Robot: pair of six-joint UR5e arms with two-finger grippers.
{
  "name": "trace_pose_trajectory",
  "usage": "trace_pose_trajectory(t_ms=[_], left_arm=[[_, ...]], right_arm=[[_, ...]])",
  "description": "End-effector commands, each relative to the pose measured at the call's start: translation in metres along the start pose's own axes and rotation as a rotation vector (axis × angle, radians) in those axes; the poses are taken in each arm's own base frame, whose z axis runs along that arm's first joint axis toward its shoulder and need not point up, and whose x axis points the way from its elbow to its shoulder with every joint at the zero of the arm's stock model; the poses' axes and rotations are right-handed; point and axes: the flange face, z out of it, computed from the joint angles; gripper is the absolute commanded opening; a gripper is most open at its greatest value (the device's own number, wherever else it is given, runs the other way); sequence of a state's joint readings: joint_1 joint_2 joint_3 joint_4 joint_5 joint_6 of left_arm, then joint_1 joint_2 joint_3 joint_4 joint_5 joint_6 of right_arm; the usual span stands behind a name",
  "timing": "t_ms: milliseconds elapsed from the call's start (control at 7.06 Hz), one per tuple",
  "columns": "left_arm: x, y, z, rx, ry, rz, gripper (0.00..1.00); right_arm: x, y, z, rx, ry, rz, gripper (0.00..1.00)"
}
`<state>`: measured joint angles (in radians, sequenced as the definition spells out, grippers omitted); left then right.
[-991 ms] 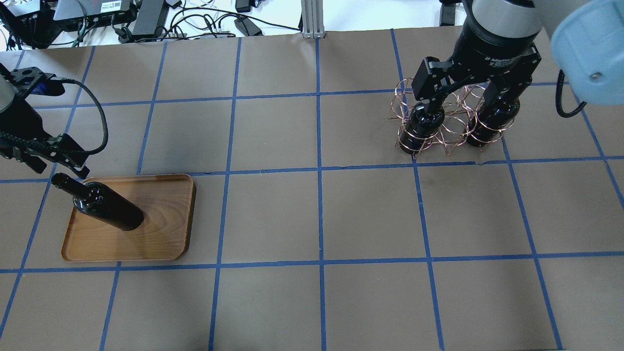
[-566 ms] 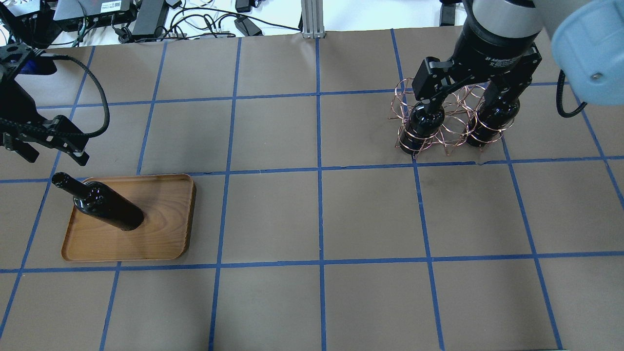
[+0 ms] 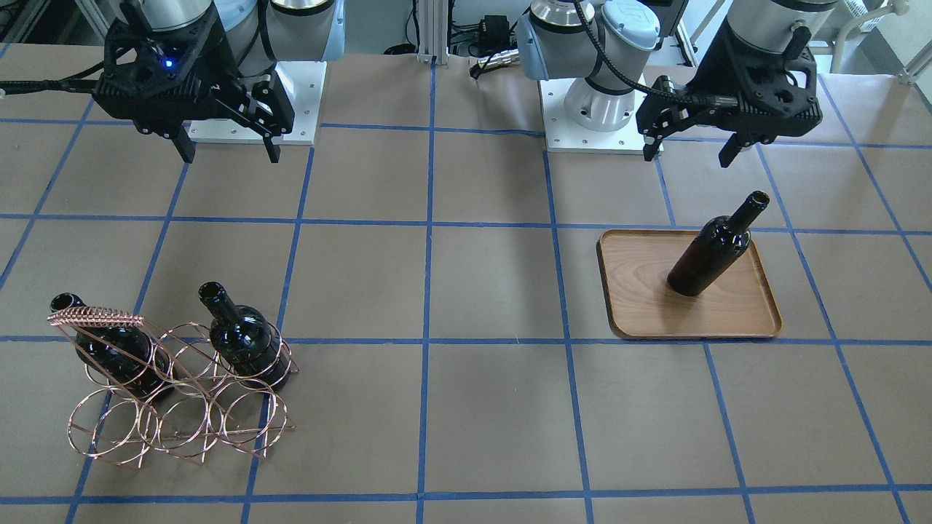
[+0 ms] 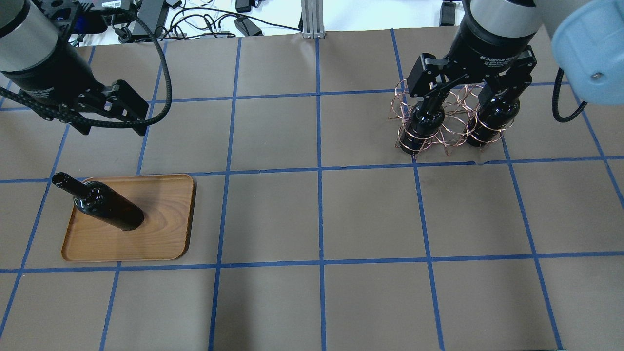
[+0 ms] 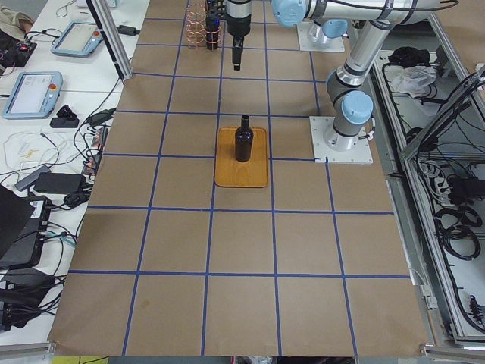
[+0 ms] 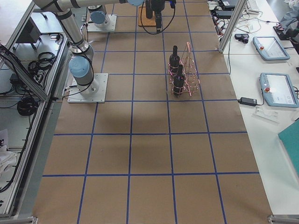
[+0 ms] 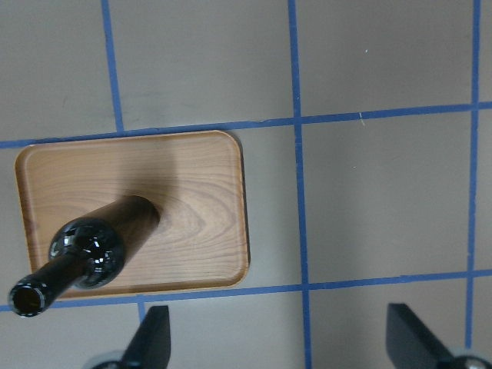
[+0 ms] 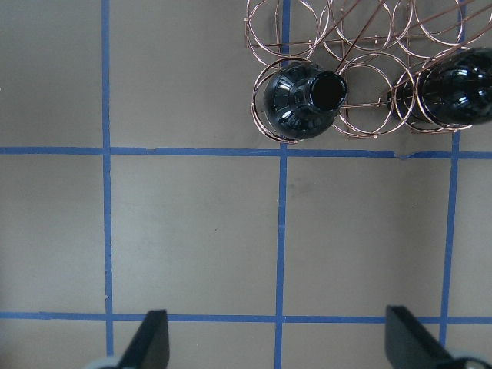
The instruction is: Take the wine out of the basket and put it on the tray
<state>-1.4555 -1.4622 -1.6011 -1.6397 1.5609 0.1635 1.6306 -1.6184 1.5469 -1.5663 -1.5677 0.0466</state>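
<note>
One dark wine bottle [image 4: 105, 204] stands upright and free on the wooden tray [image 4: 163, 229], also in the front view [image 3: 710, 255] and the left wrist view [image 7: 92, 250]. My left gripper [image 4: 113, 122] is open and empty, high above and beyond the tray [image 3: 641, 291]. The copper wire basket [image 4: 451, 126] holds two more bottles [image 4: 423, 124] [image 4: 490, 122] in its outer rings. My right gripper [image 4: 462, 97] is open and empty, high above the basket [image 3: 182, 407]. In the right wrist view one bottle mouth [image 8: 327, 91] lies beyond the fingertips [image 8: 154, 338].
The table is brown paper with a blue tape grid [image 4: 319, 168]. Cables and devices [image 4: 146, 19] lie past the far edge. Both arm bases [image 3: 604, 109] stand at the robot side.
My left gripper has risen and moved right, away from the bottle on the tray, still open. My right gripper has stayed still over the basket. The bottles have not moved.
</note>
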Motion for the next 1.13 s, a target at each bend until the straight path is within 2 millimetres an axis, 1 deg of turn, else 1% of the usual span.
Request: trace_pose_trajectory(t_ms=[0, 142, 425, 991], left_arm=[[0.042, 0.004, 0.001, 0.004, 0.011, -0.036, 1.0], [0.051, 0.006, 0.002, 0.002, 0.008, -0.016, 1.0], [0.052, 0.009, 0.0, 0.005, 0.006, -0.008, 1.0], [0.05, 0.01, 0.003, 0.001, -0.021, -0.004, 1.0]], right_arm=[[0.0, 0.0, 0.0, -0.001, -0.001, 0.018, 1.0], [0.0, 0.0, 0.0, -0.001, -0.004, 0.018, 1.0], [0.0, 0.0, -0.001, 0.0, -0.005, 0.018, 1.0], [0.0, 0.0, -0.001, 0.0, -0.002, 0.018, 1.0]])
